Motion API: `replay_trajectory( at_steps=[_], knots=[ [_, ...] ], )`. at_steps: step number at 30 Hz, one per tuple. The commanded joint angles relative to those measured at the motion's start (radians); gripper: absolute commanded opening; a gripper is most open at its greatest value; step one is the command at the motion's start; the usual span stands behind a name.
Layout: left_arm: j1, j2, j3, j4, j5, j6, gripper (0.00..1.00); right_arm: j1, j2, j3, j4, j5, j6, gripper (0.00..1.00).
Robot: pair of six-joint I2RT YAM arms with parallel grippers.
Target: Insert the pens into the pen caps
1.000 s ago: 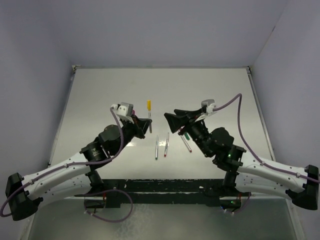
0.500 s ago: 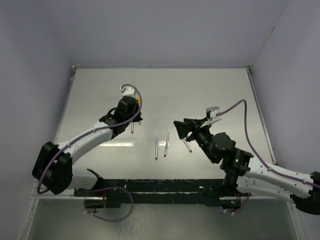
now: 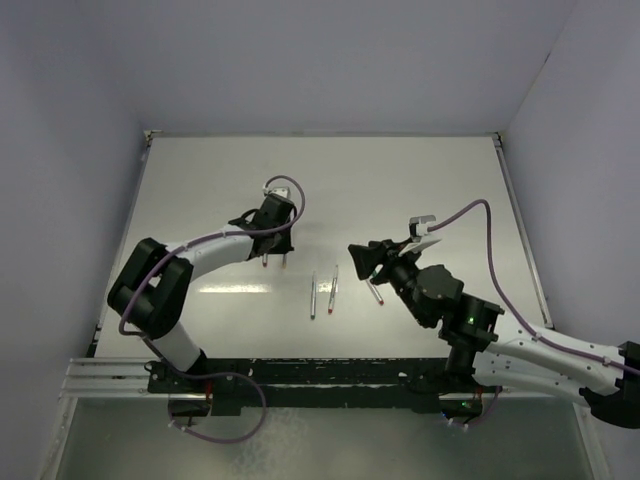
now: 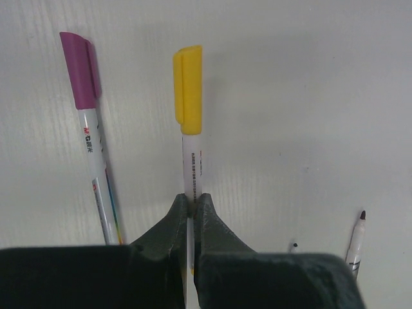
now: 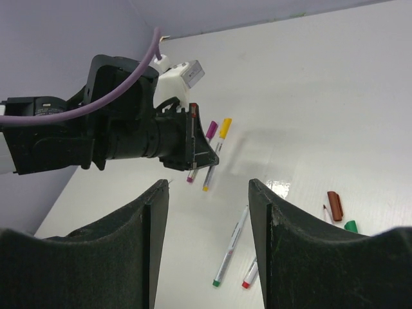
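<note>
My left gripper (image 4: 191, 198) is shut on the barrel of a pen with a yellow cap (image 4: 188, 90), held low over the table. A pen with a magenta cap (image 4: 80, 67) lies just to its left. In the top view the left gripper (image 3: 278, 245) is left of centre, with both pen ends showing below it. My right gripper (image 5: 207, 183) is open and empty, above the table right of centre (image 3: 357, 258). Two uncapped pens lie in the middle, one with a green end (image 5: 232, 248) and one with a red end (image 5: 250, 275). A dark red cap (image 5: 334, 206) and a green cap (image 5: 351, 225) lie to the right.
A further uncapped pen (image 3: 375, 292) lies beside the right gripper, near the loose caps. Grey walls close the table on three sides. The black rail (image 3: 320, 375) with the arm bases runs along the near edge.
My left arm has lowered the yellow-capped pen to beside the magenta-capped pen. My right gripper has drawn back slightly and stays open.
</note>
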Motion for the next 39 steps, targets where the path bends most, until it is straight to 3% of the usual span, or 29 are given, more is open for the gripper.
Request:
replay_trajectory(
  at_steps=[1, 11, 18, 22, 25, 35, 39],
  knots=[
    [0.008, 0.034, 0.064, -0.018, -0.024, -0.024, 0.0, 0.003, 0.003, -0.008, 0.023, 0.02, 0.023, 0.55],
    [0.008, 0.115, 0.115, -0.072, -0.098, -0.058, 0.02, 0.004, 0.015, -0.017, 0.022, 0.021, 0.026, 0.55],
    [0.008, 0.151, 0.141, -0.085, -0.117, -0.053, 0.16, 0.003, 0.025, -0.022, 0.005, 0.034, 0.035, 0.56],
    [0.008, 0.136, 0.145, -0.081, -0.117, -0.047, 0.38, 0.003, 0.023, -0.022, 0.003, 0.037, 0.032, 0.57],
    [0.008, 0.108, 0.149, -0.086, -0.116, -0.045, 0.46, 0.004, 0.02, -0.021, 0.009, 0.04, 0.015, 0.58],
    [0.002, -0.061, 0.143, -0.108, -0.056, -0.034, 0.47, 0.002, -0.034, -0.021, -0.042, 0.181, -0.001, 0.58],
    [-0.052, -0.144, 0.103, -0.106, -0.055, -0.044, 0.47, -0.005, -0.051, 0.011, -0.193, 0.306, 0.066, 0.56]
  ],
)
